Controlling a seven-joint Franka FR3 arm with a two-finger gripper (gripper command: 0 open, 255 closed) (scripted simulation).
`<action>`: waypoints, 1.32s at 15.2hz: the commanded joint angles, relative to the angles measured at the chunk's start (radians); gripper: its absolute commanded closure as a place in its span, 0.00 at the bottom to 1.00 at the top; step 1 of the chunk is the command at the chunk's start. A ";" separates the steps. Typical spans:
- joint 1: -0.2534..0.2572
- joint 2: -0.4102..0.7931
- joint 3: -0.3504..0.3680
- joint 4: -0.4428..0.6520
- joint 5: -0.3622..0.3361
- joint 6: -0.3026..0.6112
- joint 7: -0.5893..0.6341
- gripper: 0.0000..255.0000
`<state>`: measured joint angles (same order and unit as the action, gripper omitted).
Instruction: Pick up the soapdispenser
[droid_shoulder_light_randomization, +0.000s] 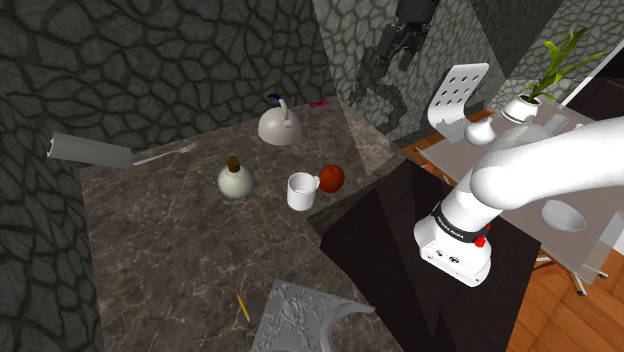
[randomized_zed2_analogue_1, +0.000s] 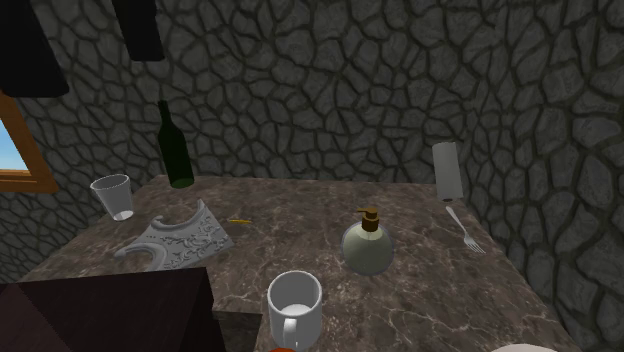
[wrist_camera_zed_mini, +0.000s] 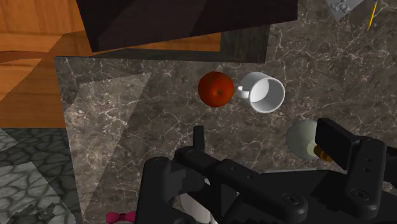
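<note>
Above the counter (droid_shoulder_light_randomization: 170, 260), the gripper (wrist_camera_zed_mini: 264, 130) is hanging well clear of everything, its fingers standing spread with nothing between them. In the wrist view the dispenser (wrist_camera_zed_mini: 302, 135) is peeking out from behind one finger rather than lying in the gap, so the hand is not yet lining up with it.

In the shoulder view, nearest the stand, the mug (droid_shoulder_light_randomization: 301, 190) is standing with the apple (droid_shoulder_light_randomization: 331, 178) just beside it at two o'clock. The dispenser, a pale round-bellied bottle with a brown pump, is sitting upright near the mug at nine o'clock, on open counter. Farther on, the kettle (droid_shoulder_light_randomization: 280, 125) is resting at one o'clock from the dispenser, and the fork (droid_shoulder_light_randomization: 165, 153) is lying at ten o'clock, well apart.

Judging the risks: an off-centre descent would be landing a finger on the pump or shoving the belly and tipping the bottle. The curved body would be letting the pads slide if they are closing too high or too low. A sweep in from the stand side would be clipping the mug or sending the apple rolling
</note>
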<state>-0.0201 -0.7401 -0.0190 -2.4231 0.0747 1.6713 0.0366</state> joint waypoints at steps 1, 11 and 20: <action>0.000 0.000 0.000 0.000 0.000 0.000 0.000 0.00; 0.049 0.257 0.157 -0.009 0.062 0.282 0.170 0.00; 0.069 0.575 0.278 0.106 0.023 0.492 0.345 0.00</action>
<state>0.0495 -0.2020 0.2498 -2.3348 0.1078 2.1439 0.3634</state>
